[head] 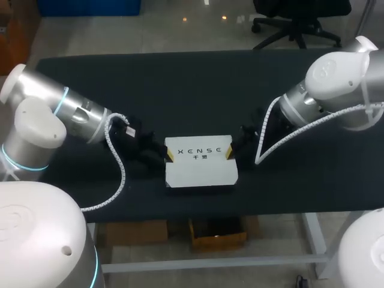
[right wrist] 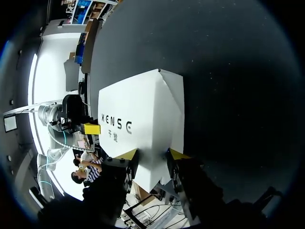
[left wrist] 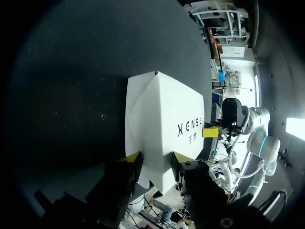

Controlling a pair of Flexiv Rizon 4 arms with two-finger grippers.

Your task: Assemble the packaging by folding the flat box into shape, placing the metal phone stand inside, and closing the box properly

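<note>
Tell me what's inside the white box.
Nothing inside shows: the white box presents only its closed top panel, which covers the whole interior. Whether anything lies in there cannot be seen.

Soft even light; white box [head: 200, 162] glares against dim black table [head: 180, 90]

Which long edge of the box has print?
The far edge of the box, between the left gripper and right gripper; the near edge is blank.
</note>
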